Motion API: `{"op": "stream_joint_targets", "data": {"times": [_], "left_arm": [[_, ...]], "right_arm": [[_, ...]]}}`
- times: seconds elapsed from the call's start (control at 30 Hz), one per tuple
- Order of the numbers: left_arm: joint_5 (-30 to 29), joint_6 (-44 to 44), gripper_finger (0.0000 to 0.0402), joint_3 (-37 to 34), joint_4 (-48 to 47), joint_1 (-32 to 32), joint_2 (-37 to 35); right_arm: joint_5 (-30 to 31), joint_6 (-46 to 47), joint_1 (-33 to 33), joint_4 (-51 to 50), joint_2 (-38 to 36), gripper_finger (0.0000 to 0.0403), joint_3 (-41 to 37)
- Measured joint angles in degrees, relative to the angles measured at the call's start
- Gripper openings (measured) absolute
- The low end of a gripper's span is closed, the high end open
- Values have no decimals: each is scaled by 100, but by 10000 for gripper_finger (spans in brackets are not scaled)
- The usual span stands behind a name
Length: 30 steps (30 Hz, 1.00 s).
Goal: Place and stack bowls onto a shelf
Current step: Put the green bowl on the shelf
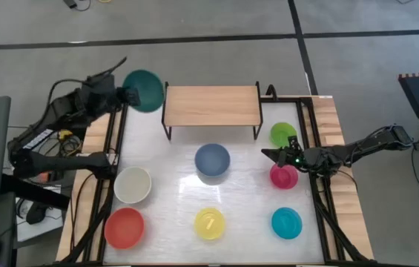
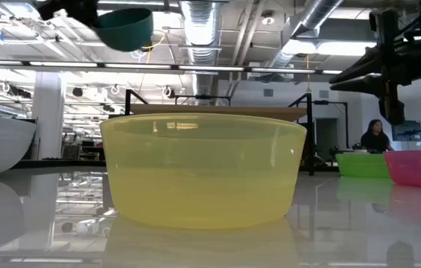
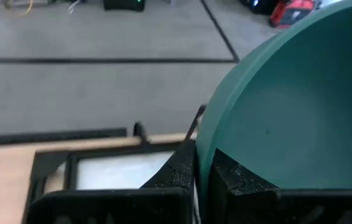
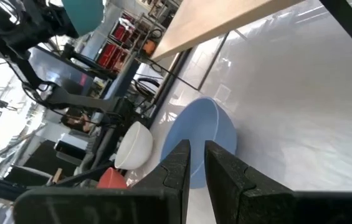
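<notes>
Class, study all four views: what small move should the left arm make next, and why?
Probably carry the teal bowl sideways over the shelf and then lower it. The left gripper is shut on the bowl's rim and holds it in the air beside the shelf's left end, and the wooden top is bare.

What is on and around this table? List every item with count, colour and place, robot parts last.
Shelf: one, light wood top on black legs, at the table's far edge, nothing on it.
Teal bowl: one, held in the air off the shelf's left end.
Blue bowl: one, table centre, in front of the shelf.
White bowl: one, left side.
Red bowl: one, near left corner.
Yellow bowl: one, near edge, centre.
Cyan bowl: one, near right.
Pink bowl: one, right side.
Lime green bowl: one, right of the shelf.
Person: one, in the room behind.
Left gripper: shut on the teal bowl's rim.
Right gripper: slightly open, between the blue and pink bowls.
</notes>
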Motion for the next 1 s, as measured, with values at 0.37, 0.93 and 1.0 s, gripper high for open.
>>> {"op": "stream_joint_targets", "data": {"times": [0.37, 0.93, 1.0], "left_arm": [[1225, 524, 0, 525, 761, 385, 2066], [3044, 1001, 0, 1631, -9, 1238, 3809], [3229, 1040, 0, 1631, -16, 1303, 3847]], "right_arm": [[12, 7, 0, 104, 2, 75, 0], [46, -8, 176, 296, 0, 75, 0], [46, -13, 206, 360, 0, 75, 0]]}}
